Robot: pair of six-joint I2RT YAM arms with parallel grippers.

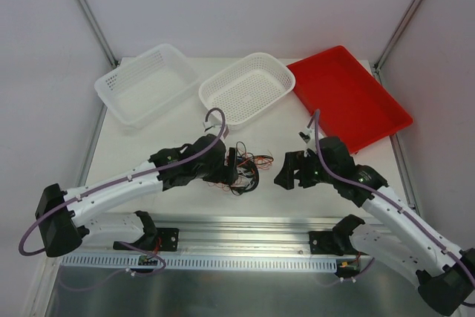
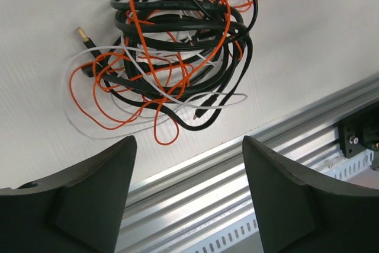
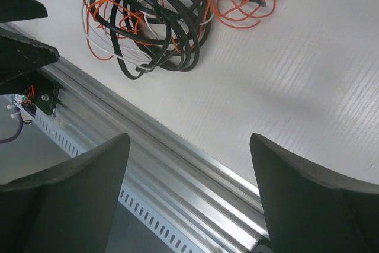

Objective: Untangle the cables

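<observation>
Your left tool (image 2: pixel 186 146) and right tool (image 3: pixel 189 140) gape wide, empty. Pinch several strands of the cable tangle (image 2: pixel 177 51) ahead together and you risk tightening knots.

Red tray (image 1: pixel 349 98): 1. White baskets: 2, both left of red tray; far one (image 1: pixel 146 83), nearer one (image 1: pixel 249 87) just beside tray. Cable tangle (image 2: pixel 177 45): 1 bundle, near-left of red tray. 3 colours in it (blk, orange, wht); no. of separate cables can't tell. Gold audio jack plug (image 2: pixel 84 35): 1 seen. Arms: 2, left arm (image 1: pixel 119 187) & right arm (image 1: pixel 401 209). Grippers: 2, left gripper (image 2: pixel 189 146) & right gripper (image 3: pixel 189 143), 2 fingers ea. Table (image 1: pixel 148 146): 1. Alu rail (image 1: pixel 245 228): 1, near side of tray.
</observation>
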